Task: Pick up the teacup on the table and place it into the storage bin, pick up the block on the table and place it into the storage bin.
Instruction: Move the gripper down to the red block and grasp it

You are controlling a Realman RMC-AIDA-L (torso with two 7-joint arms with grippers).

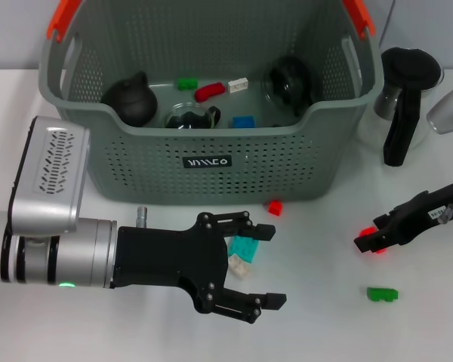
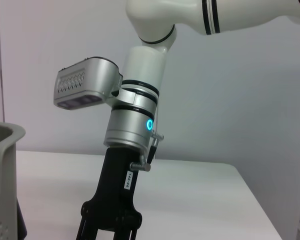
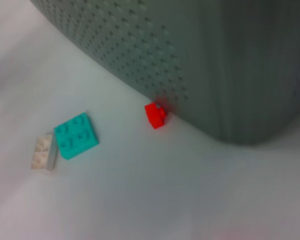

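Observation:
The grey-green storage bin [image 1: 211, 162] stands at the back centre. Inside it lie a glass teacup [image 1: 187, 118], a black teapot [image 1: 132, 98] and several small blocks. On the table before it, a teal block [image 1: 243, 246] touches a white block [image 1: 238, 265]; both lie below the fingers of my left gripper [image 1: 270, 265], which is open. A small red block [image 1: 275, 207] sits against the bin's front wall. To the right, my right gripper [image 1: 371, 241] is part open over another red block [image 1: 368, 232], low over the table.
A green block [image 1: 382, 294] lies in front of the right gripper. A black-handled jug [image 1: 404, 98] stands right of the bin. The right wrist view shows the teal block [image 3: 77, 135], white block [image 3: 44, 152] and red block [image 3: 155, 115].

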